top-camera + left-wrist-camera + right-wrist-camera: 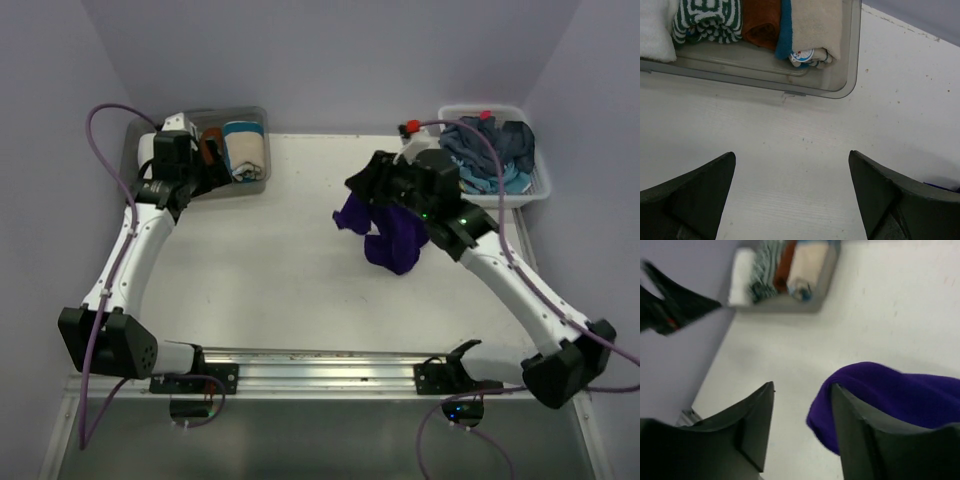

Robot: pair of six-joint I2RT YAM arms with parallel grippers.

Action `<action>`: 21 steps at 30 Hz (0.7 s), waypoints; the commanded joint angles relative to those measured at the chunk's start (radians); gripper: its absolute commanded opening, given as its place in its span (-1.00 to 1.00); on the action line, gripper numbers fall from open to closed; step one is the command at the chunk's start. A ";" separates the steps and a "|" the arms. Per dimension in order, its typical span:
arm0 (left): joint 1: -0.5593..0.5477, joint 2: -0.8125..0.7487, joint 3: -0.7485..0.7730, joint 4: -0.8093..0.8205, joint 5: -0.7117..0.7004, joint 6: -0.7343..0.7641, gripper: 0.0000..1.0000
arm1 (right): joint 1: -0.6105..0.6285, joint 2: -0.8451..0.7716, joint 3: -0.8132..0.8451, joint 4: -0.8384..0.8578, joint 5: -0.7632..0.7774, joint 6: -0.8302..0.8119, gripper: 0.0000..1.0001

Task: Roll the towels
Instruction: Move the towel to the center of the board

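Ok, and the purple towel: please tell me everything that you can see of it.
The purple towel is plain deep-violet soft cloth, no pattern visible. It is crumpled and bunched, not rolled, right of centre over the white table, under the right gripper. In the wrist view a fold drapes over one finger; the jaws stand apart with nothing between them. It does not lie fully on the table.

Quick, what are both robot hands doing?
Left gripper: open, holding nothing.
Right gripper: open, deep purple cloth towel draped over one finger.
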 commanded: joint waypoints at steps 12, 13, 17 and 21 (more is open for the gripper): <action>-0.189 0.094 -0.131 0.067 0.120 -0.009 0.95 | -0.230 0.065 -0.175 -0.178 0.074 -0.022 0.18; -0.214 0.113 -0.131 0.079 0.121 -0.022 0.90 | -0.253 0.054 -0.213 -0.189 0.074 -0.022 0.16; -0.373 0.220 -0.128 0.133 0.187 -0.044 0.79 | -0.307 0.017 -0.310 -0.207 0.024 -0.014 0.16; -0.429 0.343 -0.122 0.174 0.261 -0.076 0.65 | -0.310 -0.015 -0.390 -0.215 0.025 0.009 0.18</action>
